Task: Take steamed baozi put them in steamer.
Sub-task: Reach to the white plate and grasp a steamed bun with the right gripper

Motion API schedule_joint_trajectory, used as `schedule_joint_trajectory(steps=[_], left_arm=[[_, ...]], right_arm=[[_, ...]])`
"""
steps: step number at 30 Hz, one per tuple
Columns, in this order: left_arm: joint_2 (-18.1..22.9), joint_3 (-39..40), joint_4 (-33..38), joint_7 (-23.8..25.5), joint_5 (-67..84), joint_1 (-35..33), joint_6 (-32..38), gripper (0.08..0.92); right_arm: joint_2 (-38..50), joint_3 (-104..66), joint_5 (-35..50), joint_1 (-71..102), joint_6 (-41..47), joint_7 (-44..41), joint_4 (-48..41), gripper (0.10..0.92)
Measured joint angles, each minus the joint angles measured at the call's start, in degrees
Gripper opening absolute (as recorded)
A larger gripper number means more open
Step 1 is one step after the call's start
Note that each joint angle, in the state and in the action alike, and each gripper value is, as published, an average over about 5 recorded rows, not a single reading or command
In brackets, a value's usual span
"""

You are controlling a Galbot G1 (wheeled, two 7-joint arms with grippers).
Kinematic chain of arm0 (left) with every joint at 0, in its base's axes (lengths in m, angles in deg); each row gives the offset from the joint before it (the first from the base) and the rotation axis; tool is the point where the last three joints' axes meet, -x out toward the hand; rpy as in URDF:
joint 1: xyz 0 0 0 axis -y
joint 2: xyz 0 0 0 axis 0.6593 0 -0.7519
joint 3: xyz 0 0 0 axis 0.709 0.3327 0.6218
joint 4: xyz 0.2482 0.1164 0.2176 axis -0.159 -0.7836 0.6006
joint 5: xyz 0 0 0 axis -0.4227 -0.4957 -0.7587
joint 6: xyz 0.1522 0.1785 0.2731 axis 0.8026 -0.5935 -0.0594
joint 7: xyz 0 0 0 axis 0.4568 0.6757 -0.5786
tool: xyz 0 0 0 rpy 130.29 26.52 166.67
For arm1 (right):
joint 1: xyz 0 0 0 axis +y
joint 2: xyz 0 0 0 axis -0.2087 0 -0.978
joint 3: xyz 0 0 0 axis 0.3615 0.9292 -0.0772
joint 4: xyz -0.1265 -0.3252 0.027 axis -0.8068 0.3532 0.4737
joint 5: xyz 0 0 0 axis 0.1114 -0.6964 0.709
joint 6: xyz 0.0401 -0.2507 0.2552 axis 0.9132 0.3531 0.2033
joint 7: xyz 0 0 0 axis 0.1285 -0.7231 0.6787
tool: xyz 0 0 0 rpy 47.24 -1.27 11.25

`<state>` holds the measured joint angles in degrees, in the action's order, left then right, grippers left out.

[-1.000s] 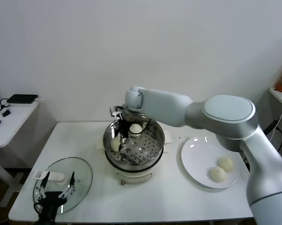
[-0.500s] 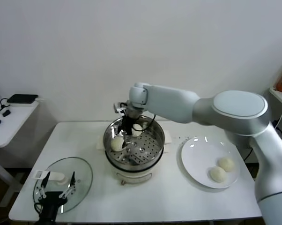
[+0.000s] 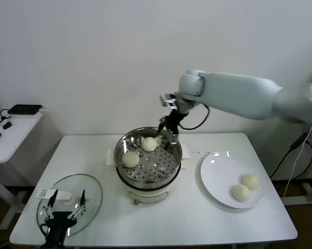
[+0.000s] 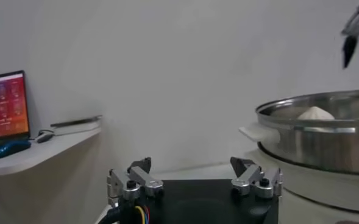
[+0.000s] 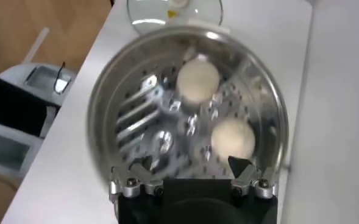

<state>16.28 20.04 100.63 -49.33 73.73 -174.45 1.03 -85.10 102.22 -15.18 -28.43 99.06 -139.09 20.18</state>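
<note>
The right end effector (image 3: pixel 168 129) hung spread and empty above the steamer (image 3: pixel 149 160), two baozi (image 3: pixel 149 144) resting inside, two more waiting on the plate (image 3: pixel 218 174); the left end effector (image 3: pixel 64 210) idled, spread, by the lid (image 3: pixel 88 189).

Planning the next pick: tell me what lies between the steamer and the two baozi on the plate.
In the head view, only bare tabletop and bare plate surface lie between the steamer and the two baozi on the plate. The right tool hangs above the steamer's far rim, empty.

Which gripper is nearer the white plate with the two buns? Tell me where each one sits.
Right. The right gripper hangs open above the steamer's back rim, just left of the plate. The left gripper rests open over the glass lid, far across the table.
</note>
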Motion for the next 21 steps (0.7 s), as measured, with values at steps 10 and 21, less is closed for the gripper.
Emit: schedule_joint_trajectory(steps=[10, 21], left_arm=[[-0.09, 0.58, 0.18, 0.04, -0.62, -0.36, -0.12, 0.823], [0.26, 0.50, 0.61, 0.01, -1.03, -1.47, 0.09, 0.823]], right_arm=[[15.73, 1.77, -8.50, -1.37, -3.04, -1.54, 8.56, 0.823], [28.50, -4.67, -22.37, 9.80, -6.65, -2.72, 10.70, 0.823]])
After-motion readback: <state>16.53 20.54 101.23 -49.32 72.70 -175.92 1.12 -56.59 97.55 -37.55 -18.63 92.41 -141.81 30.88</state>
